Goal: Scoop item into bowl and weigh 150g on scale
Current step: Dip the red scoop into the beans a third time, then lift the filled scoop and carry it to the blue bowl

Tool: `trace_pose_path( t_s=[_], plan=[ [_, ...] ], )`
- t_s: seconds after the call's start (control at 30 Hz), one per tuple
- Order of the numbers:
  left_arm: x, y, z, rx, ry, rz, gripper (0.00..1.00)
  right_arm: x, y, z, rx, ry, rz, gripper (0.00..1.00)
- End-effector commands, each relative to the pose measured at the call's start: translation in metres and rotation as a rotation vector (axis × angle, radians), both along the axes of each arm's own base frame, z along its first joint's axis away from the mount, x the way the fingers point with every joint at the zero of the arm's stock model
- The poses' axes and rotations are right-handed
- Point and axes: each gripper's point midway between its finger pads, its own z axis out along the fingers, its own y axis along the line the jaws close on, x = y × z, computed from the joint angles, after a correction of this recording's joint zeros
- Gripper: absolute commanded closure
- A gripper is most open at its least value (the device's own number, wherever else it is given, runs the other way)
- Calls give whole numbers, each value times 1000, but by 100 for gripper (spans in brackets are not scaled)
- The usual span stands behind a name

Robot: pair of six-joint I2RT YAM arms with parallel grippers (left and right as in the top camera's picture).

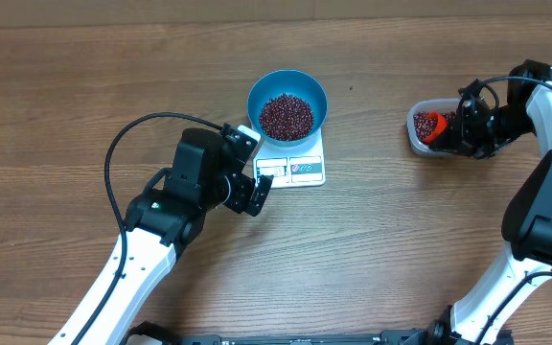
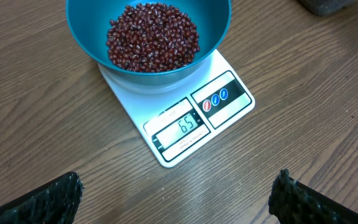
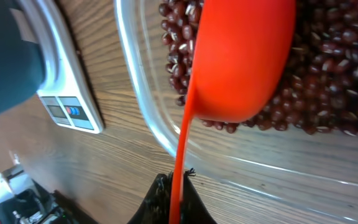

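Overhead: blue bowl (image 1: 254,100) of red beans (image 1: 286,116) sat on the white scale (image 1: 300,170), mid-surface (image 1: 84,77); display read 65. Left pincer (image 1: 255,171) gaped wide, empty, just left of the scale. Right pincer (image 1: 463,125) was clamped on an orange scoop (image 1: 431,125) by its handle, the cup lying in the clear tub (image 1: 415,142) of beans, right.

Blue bowl (image 2: 86,31), maroon beans (image 2: 153,36), orange scoop (image 3: 241,56)

Bowl (image 2: 86,37) far rim cut off at top, scoop (image 3: 241,62) upper part cropped, scale (image 1: 295,153) display unreadable overhead
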Motion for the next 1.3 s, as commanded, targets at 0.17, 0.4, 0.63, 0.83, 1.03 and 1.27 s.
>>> trace_pose_path(
  t_s=[0.17,0.4,0.63,0.83,1.03,1.27],
  plan=[
    [3,-2,7,-10,-15,-10,0,4,-4,8,86,-51,-29,96],
    [3,-2,7,-10,-15,-10,0,1,-17,12,116,-67,-59,96],
    [3,-2,7,-10,-15,-10,1,-5,-26,27,215,-135,-60,96],
    [3,-2,7,-10,-15,-10,1,-9,-32,42,297,-201,-75,96],
    [3,-2,7,-10,-15,-10,1,-8,-23,61,396,-287,-56,96],
    [3,-2,7,-10,-15,-10,0,-7,-4,82,501,-347,-37,96]
  ],
)
